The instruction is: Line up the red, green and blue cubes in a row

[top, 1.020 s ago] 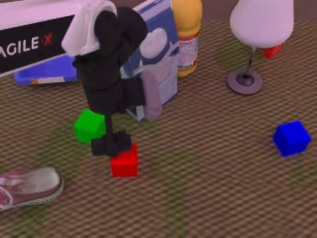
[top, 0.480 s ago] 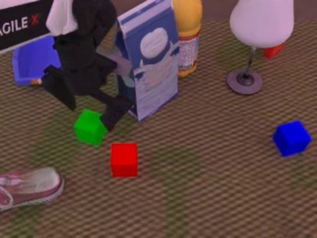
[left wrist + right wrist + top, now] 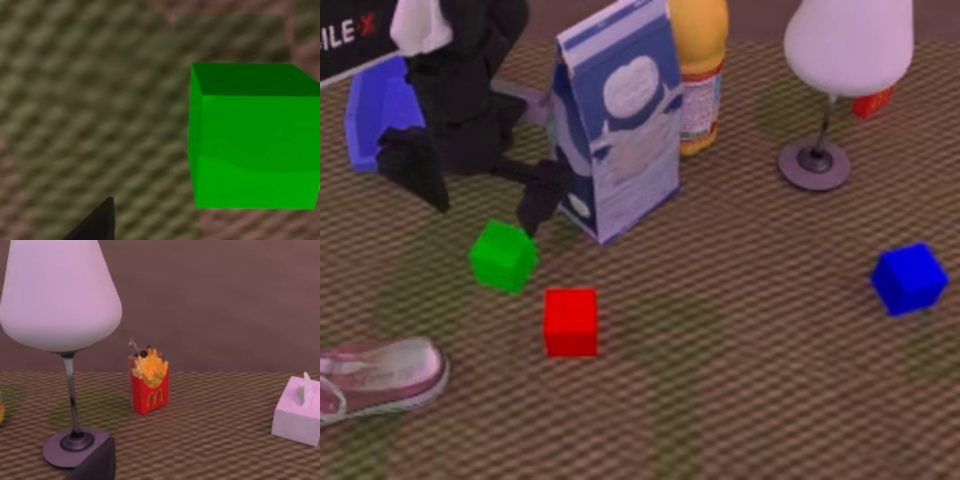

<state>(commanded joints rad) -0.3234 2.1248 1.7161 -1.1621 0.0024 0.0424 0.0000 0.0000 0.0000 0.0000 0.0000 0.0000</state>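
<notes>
Honestly the row is barely getting going here. The red cube (image 3: 570,321) is sitting alone on the bench (image 3: 760,380), left of centre and toward the near side, with nothing gripping it. The green cube (image 3: 503,255) is lying just beside it, up and to the left, turned at a slight angle so the two aren't squared up. The blue cube (image 3: 909,277) is sitting way over on the right, well apart from both, so I'd say that one needs the longest trip. The left claw (image 3: 480,195) is hovering over the green cube with its fingers spread wide and pinching nothing, looks to me like it's lining up a grab. All three cubes are looking plain, matte and same-sized; in the left wrist view the green one (image 3: 255,135) is showing clean, sharp edges. Can't see the right claw's fingers well enough to say, only a dark tip in its own view.
</notes>
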